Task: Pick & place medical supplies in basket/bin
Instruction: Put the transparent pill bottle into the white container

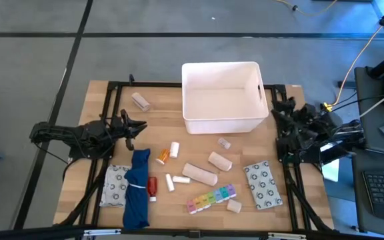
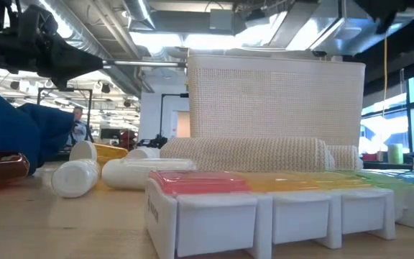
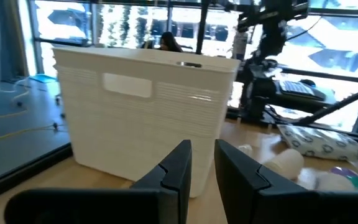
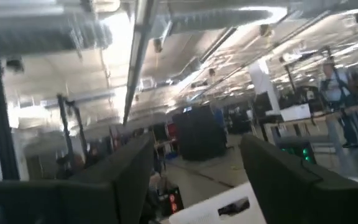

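Left tool (image 3: 202, 163) hangs left of the white tub (image 1: 223, 97), fingers narrowly parted, gripping nothing. Right tool (image 4: 194, 168) waits right of the tub, fingers spread and empty. Supplies lie on the worktop (image 1: 159, 113) in front of the tub: gauze roll (image 1: 199, 174), rainbow pill organizer (image 1: 211, 198), orange bottle (image 1: 162, 157), beside a blue cloth (image 1: 137, 189).

Bin (image 1: 221, 117): white. Counter (image 1: 159, 110): pale wood, black frame. Cloth (image 1: 137, 190): blue. Packets (image 1: 263, 184): white, grey ring pattern. Organizer (image 1: 211, 199): rainbow lids on white base. Tube (image 1: 152, 186): red. Bottle (image 1: 163, 157): orange, white cap. Gauze rolls (image 1: 199, 173): off-white. Arms: black.
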